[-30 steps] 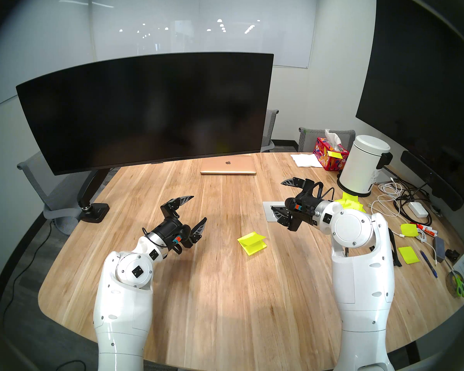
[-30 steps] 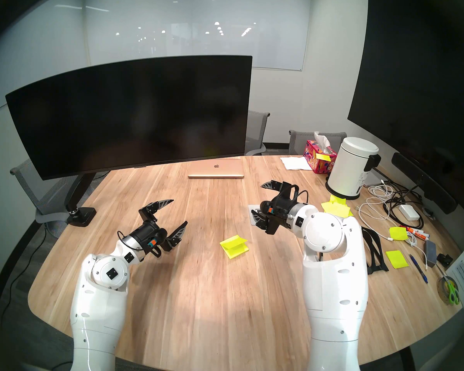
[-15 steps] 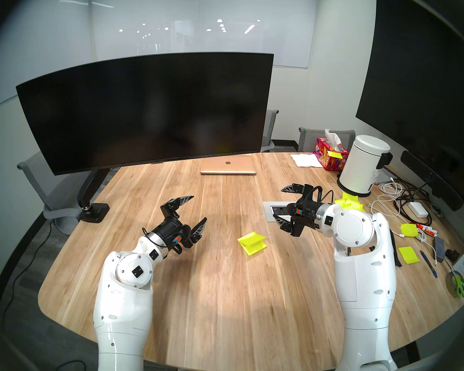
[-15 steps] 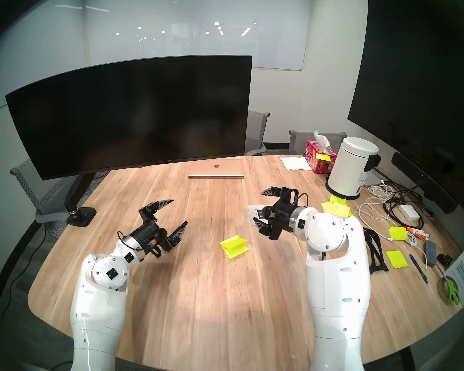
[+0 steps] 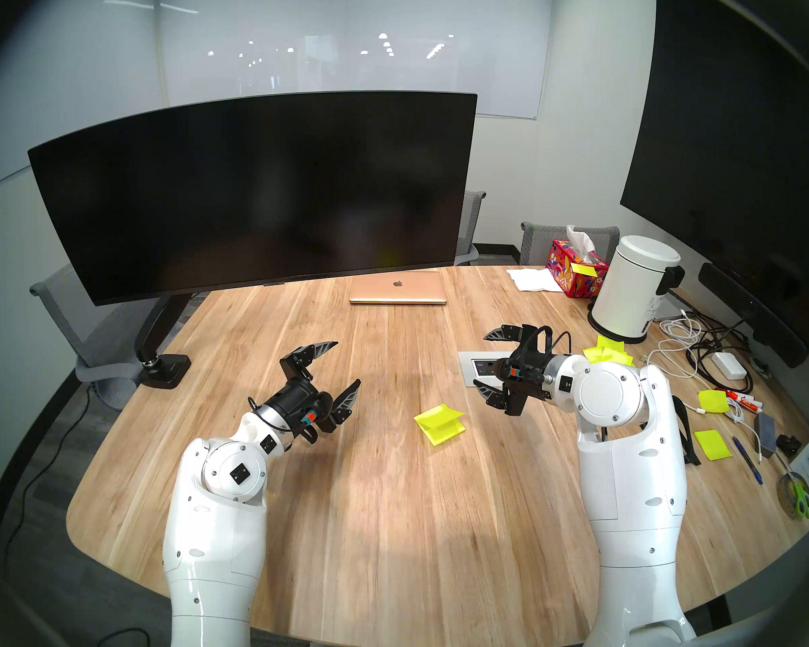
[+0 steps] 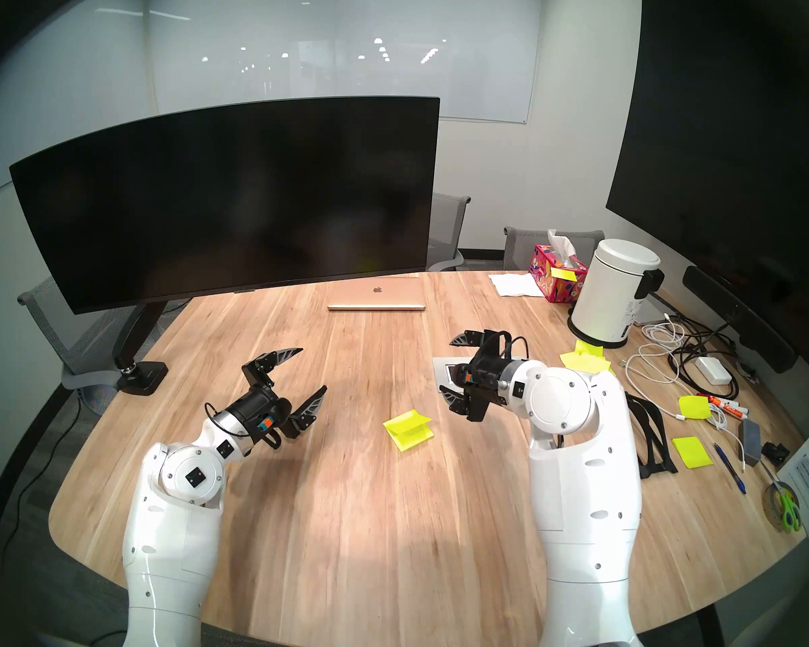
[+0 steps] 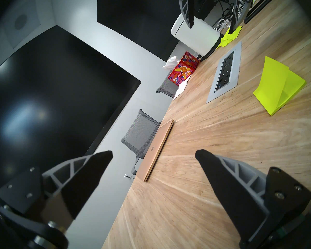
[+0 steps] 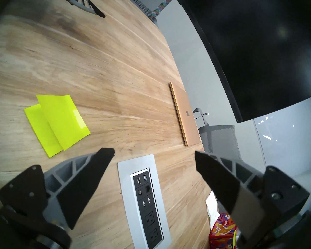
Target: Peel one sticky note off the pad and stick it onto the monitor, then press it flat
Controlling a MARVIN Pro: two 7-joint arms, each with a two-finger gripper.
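The pad (image 5: 444,431) is a neon yellow-green square stack lying mid-table, also seen in the wrist views (image 7: 293,85) (image 8: 41,130). Its top sticky note (image 5: 439,415) (image 8: 63,119) stands curled up, still joined along one edge. The monitor (image 5: 253,188) (image 6: 225,198) is a wide curved black screen at the back left. My left gripper (image 5: 347,362) (image 7: 153,153) hovers open and empty left of the pad. Right of the pad and slightly farther back, my right gripper (image 5: 480,360) (image 8: 153,151) is open and empty above the table.
A silver outlet panel (image 5: 468,368) is set into the table under the right gripper. A gold laptop (image 5: 398,287) lies below the monitor. At the right are a white bin (image 5: 631,296), tissue box (image 5: 575,268), jumbled yellow sheets (image 5: 610,352), cables (image 5: 692,347) and a tall flat screen (image 5: 739,142).
My right gripper has shifted a little to the left and toward the pad, still open. The left arm and the pad have not moved.
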